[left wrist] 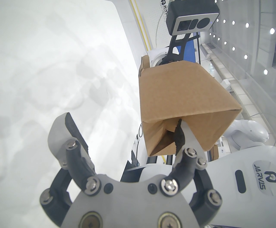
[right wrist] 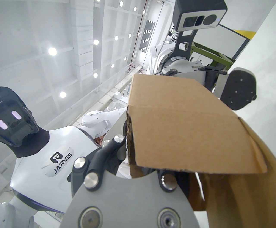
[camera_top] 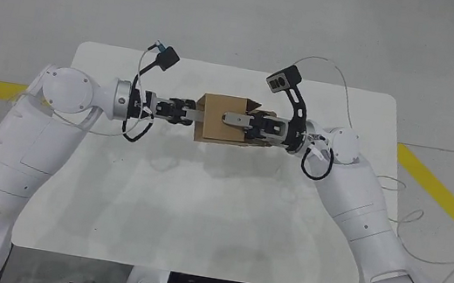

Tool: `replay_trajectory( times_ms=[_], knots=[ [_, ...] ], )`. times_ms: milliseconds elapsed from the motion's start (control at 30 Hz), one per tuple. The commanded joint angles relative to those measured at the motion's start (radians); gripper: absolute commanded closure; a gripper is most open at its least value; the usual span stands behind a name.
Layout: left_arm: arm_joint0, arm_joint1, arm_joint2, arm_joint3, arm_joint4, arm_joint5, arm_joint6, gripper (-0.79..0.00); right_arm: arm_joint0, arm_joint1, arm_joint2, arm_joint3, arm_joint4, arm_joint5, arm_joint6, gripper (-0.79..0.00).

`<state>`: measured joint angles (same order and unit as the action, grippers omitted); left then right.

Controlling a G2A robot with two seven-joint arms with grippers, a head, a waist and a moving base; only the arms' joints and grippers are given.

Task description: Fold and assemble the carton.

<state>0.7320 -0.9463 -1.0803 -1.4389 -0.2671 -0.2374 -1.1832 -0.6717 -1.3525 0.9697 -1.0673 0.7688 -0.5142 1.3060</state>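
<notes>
- The carton is being held over the back middle of the white table, lying lengthwise between the two grippers, with one end being turned to each arm.
- The left gripper is being kept at the carton's left end with its fingers spread wide apart.
- In the left wrist view, only one finger of the left gripper is being pushed into the folded opening at the near end of the carton. The other finger is being held well clear of the cardboard, with the table seen behind it.
- The right gripper is being kept closed on the carton at the opposite end. In the top view, one grey finger is being laid along the carton's upper face.
- In the right wrist view, a brown wall of the carton is being seen between the finger links, and the fingertips themselves are being hidden by cardboard.
- The free pad of the left gripper is being shown just beside the carton's far end.
- A small flap is being left sticking out at the right gripper's end of the carton.
</notes>
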Motion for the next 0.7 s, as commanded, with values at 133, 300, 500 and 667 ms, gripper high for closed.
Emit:
replay_trajectory(
  times_ms=[133, 300, 500, 667],
  knots=[
    [0.004, 0.004, -0.016, 0.013, 0.012, -0.006, 0.002, -0.785, 0.003, 0.003, 0.008, 0.022, -0.016, 0.000, 0.000, 0.000],
    [0.010, 0.008, -0.031, 0.019, 0.015, -0.001, 0.004, -0.785, 0.005, 0.006, 0.014, 0.032, -0.020, 0.003, 0.003, 0.000],
    [0.012, 0.006, -0.018, 0.009, 0.033, 0.011, 0.004, -0.785, 0.005, 0.004, 0.011, 0.016, -0.015, 0.006, 0.006, 0.000],
    [0.006, 0.002, -0.001, -0.001, 0.044, 0.020, 0.001, -0.785, 0.004, 0.003, 0.006, 0.010, -0.017, 0.003, 0.003, 0.000]
  ],
)
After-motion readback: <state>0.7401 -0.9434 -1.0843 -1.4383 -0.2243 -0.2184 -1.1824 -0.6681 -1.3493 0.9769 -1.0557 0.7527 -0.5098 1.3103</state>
